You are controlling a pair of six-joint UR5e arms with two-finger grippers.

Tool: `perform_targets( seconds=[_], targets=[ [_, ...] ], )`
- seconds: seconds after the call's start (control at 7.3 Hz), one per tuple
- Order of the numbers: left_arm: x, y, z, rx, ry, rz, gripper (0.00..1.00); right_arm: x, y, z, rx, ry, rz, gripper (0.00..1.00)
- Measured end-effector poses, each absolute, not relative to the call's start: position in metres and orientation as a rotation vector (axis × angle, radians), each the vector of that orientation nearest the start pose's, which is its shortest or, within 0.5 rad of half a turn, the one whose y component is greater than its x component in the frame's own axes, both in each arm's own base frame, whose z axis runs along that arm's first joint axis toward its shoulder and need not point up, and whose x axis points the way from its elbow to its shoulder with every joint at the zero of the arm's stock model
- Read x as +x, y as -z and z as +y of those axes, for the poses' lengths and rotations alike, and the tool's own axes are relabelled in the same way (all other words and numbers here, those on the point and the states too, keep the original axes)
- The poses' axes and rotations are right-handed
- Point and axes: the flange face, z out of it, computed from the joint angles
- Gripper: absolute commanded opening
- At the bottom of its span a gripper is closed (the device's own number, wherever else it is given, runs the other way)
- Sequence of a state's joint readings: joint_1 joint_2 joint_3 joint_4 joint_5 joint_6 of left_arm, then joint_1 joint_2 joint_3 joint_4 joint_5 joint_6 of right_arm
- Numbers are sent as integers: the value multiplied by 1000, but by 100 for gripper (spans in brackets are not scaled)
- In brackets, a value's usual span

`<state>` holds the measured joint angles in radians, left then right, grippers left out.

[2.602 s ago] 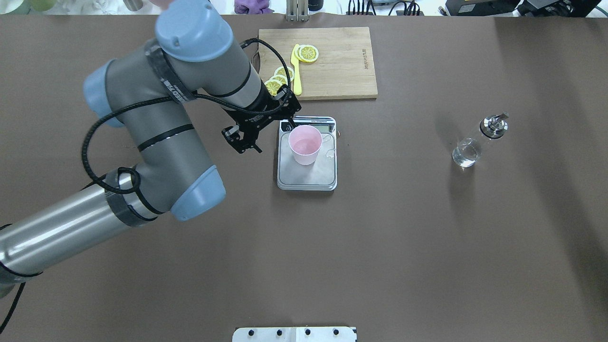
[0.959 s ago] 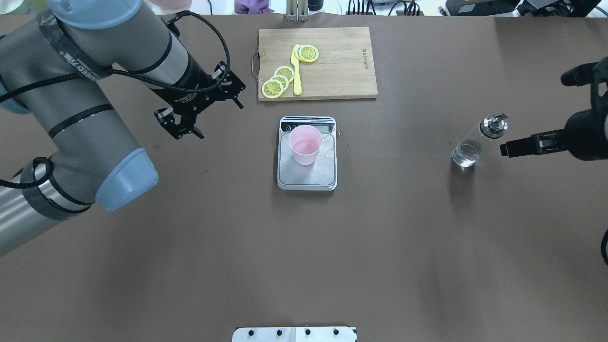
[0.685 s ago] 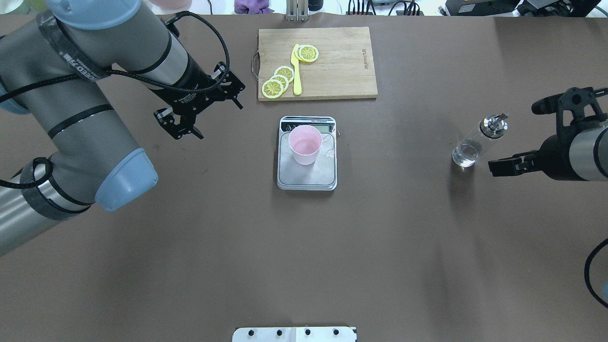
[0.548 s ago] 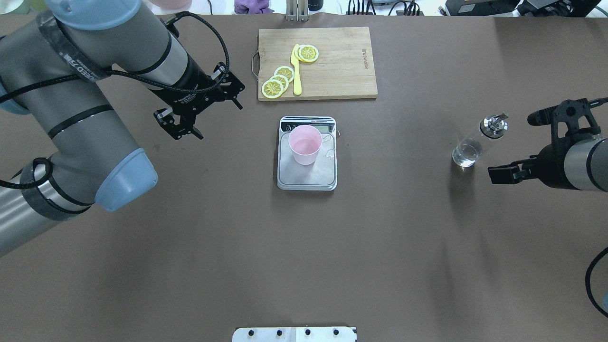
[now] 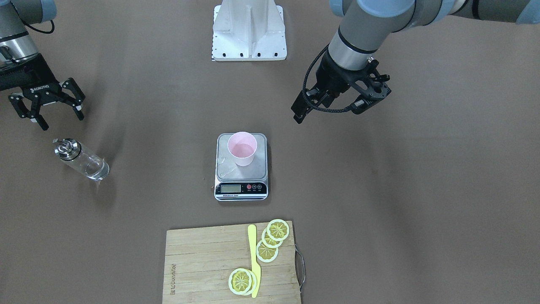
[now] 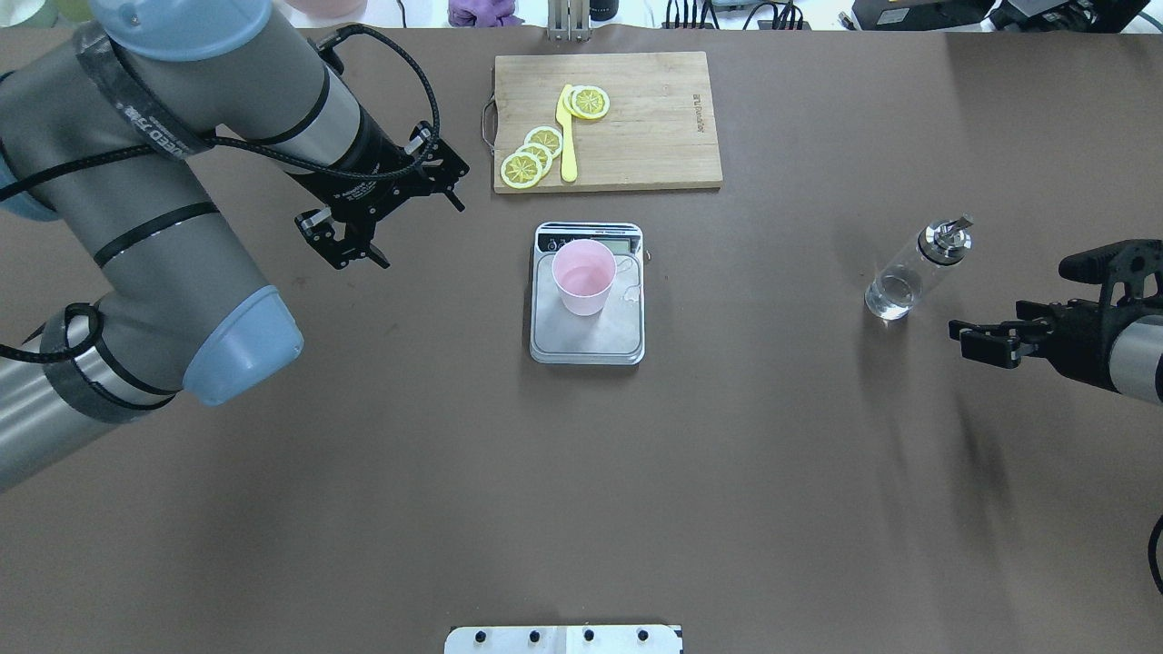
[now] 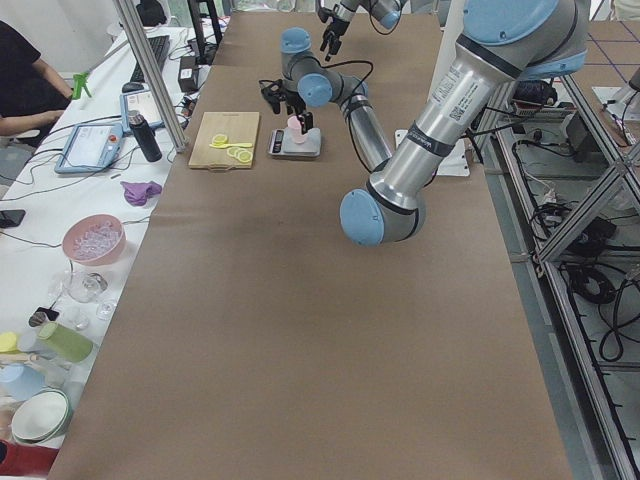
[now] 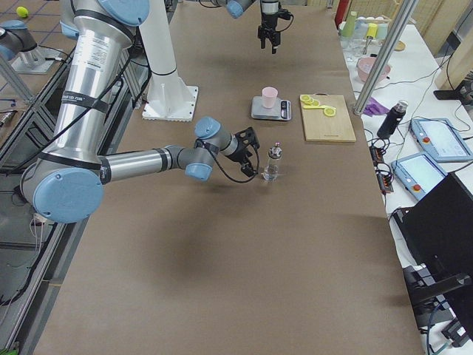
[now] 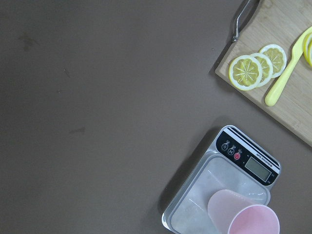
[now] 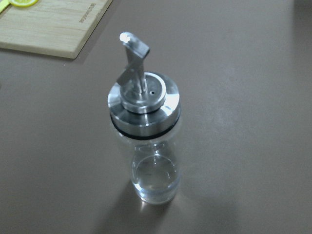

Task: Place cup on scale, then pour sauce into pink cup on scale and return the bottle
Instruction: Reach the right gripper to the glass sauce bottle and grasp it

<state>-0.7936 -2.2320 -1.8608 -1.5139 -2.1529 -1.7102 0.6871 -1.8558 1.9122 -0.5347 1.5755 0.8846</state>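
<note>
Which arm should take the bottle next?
Right. The right gripper is open beside the bottle, its wrist camera framing it. The left gripper hangs far off, on the other side of the scale.

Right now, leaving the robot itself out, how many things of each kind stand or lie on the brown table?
cup: 1
scale: 1
bottle: 1
cutting board: 1
yellow knife: 1
lemon slices: 5, as far as their overlaps show
Total: 10
</note>
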Motion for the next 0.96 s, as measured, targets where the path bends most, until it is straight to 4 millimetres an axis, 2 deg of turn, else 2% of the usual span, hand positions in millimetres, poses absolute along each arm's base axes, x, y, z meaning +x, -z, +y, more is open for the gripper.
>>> perform_targets(
  seconds=[0.14,0.68,0.82,0.96],
  targets=[
    [376,-153,-494,-238,589,1009,98,-238,-510,-362,738,-16,-819,95],
    [379,-156,-495,-239,591,1003,98,-279,-496,-372,861,-50,-792,98],
    [380,-157,-495,-232,594,1000,98,-286,-498,-375,867,-49,-800,99],
    [380,-157,-496,-224,597,998,98,-295,-510,-379,886,-47,-823,99]
  ],
)
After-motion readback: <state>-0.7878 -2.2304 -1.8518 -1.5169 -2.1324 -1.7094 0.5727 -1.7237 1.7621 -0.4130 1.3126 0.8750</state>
